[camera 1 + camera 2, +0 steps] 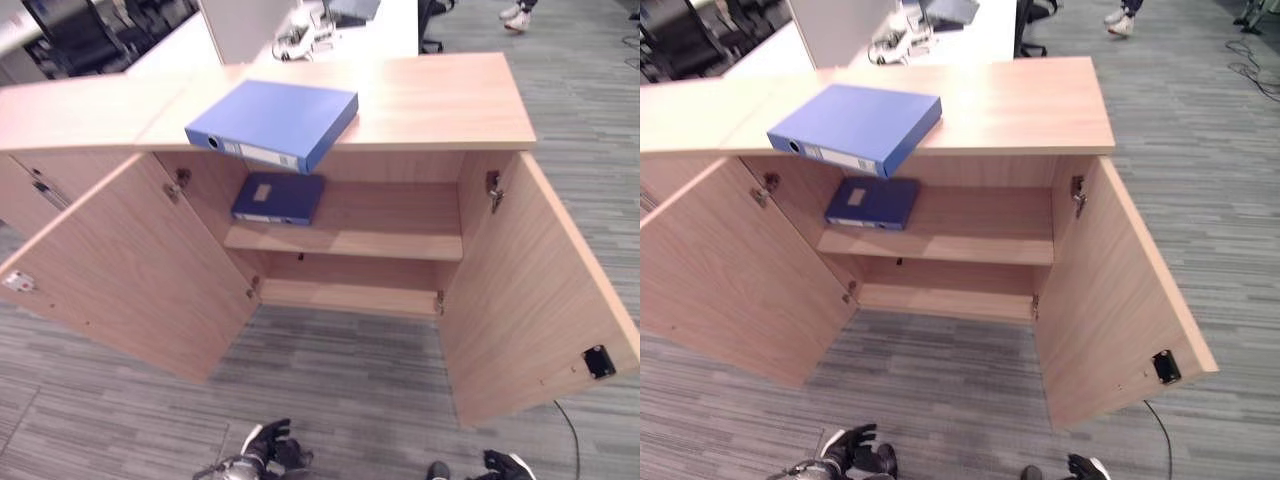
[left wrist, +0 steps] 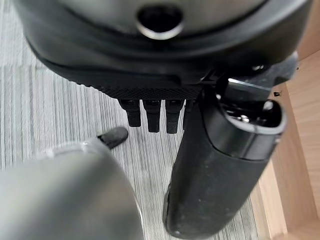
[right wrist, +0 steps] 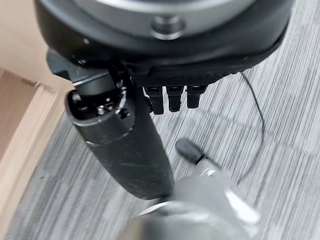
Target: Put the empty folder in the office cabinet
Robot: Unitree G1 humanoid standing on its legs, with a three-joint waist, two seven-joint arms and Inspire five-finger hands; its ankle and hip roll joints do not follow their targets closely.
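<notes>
A light blue folder (image 1: pixel 272 122) lies flat on top of the wooden cabinet (image 1: pixel 430 100), with one corner hanging past the front edge. Inside, a darker blue folder (image 1: pixel 278 198) lies flat at the left of the upper shelf (image 1: pixel 390 235). Both cabinet doors stand wide open. My left hand (image 1: pixel 266 448) hangs well above the floor, far in front of the cabinet; its fingers (image 2: pixel 150 114) point straight down and hold nothing. My right hand (image 1: pixel 503 465) hangs on the other side, its fingers (image 3: pixel 174 97) straight and empty too.
The left door (image 1: pixel 130 260) and right door (image 1: pixel 525 290) swing out over the grey carpet on either side of the opening. The lower shelf (image 1: pixel 350 295) is bare. Behind the cabinet stand a white desk (image 1: pixel 385 35) with cables, office chairs (image 1: pixel 70 35), and a person's shoes (image 1: pixel 515 15).
</notes>
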